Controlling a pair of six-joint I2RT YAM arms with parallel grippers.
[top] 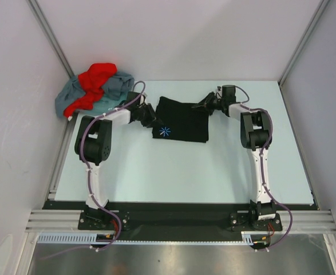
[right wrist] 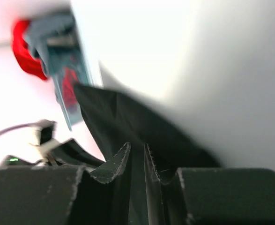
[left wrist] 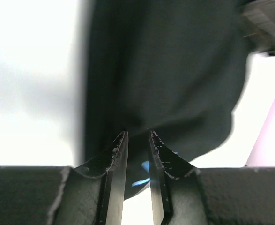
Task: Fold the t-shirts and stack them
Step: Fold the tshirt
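Both empty, left end effector point(top: 151, 120) and right end effector point(top: 204, 105) are just over the black t-shirt point(top: 184, 122).

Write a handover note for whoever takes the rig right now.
Left gripper: empty, just over the black t-shirt, at its left edge.
Right gripper: empty, just over the same shirt, at its far right corner.
Black t-shirt lies on the table, far centre, logo up, looking partly folded.
Red t-shirt and grey-blue t-shirt: crumpled heap in the far left corner, red on top.
Done: nothing stacked.
Left: finish the black fold, fold the other two, stack.
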